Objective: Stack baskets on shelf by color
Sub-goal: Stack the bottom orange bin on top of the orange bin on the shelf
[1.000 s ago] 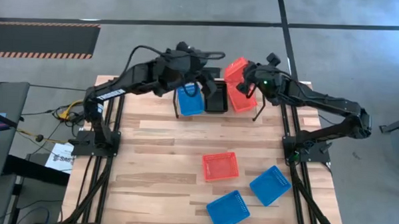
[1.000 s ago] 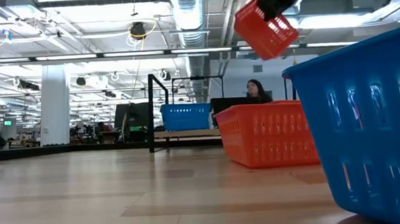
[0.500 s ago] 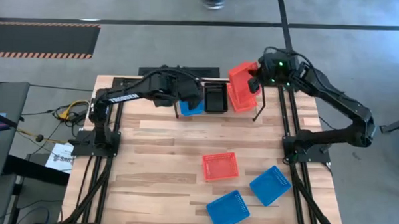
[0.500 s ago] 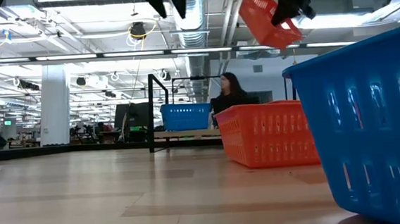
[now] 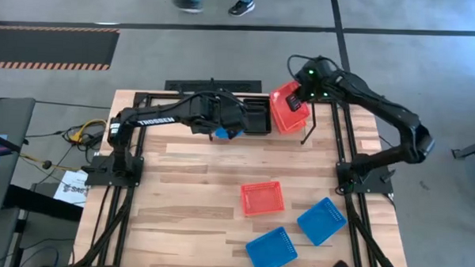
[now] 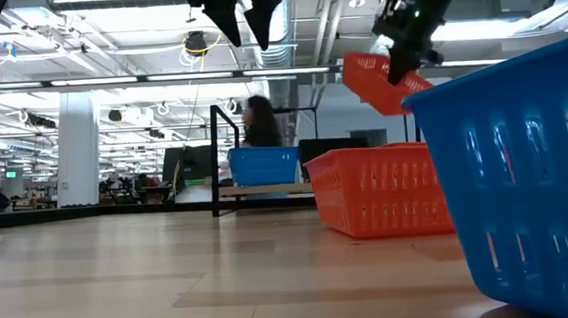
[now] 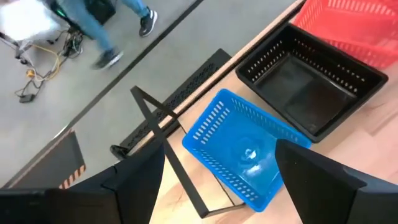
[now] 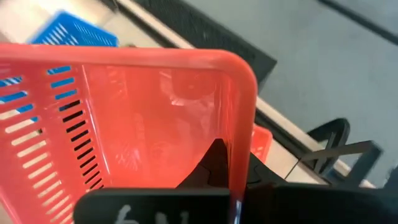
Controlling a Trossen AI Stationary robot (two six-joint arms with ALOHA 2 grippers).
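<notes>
- The right gripper (image 5: 302, 98) is clamping the rim of a red basket (image 5: 287, 103) at the upper right of the high view, jaws pinched together on the thin wall; in the low view that basket (image 6: 377, 79) is hanging tilted near the top, clear of the table.
- Just below it on the shelf (image 5: 215, 87) another red basket (image 5: 284, 120) is sitting, so my judgement is that the step in hand is nesting the held one into it.
- To do that well, the held basket is needing to be levelled first, since its low corner could catch the lower basket's rim; then it wants to come straight down with the edges lined up.
- The grip is on one wall only, so a slow descent is the safer choice, with release only once the basket is resting inside.
- The black basket (image 5: 258, 117) is sitting just beside the red stack toward frame centre; any sideways drift could knock it.
- The left gripper (image 5: 226, 123) is hovering with fingers apart and empty over the blue basket (image 5: 224, 133), left of the black one.
- In the lower right of the high view, a red basket (image 5: 262, 198) and two blue baskets (image 5: 321, 220) (image 5: 271, 250) are lying loose on the table (image 5: 180, 179), not yet shelved.
</notes>
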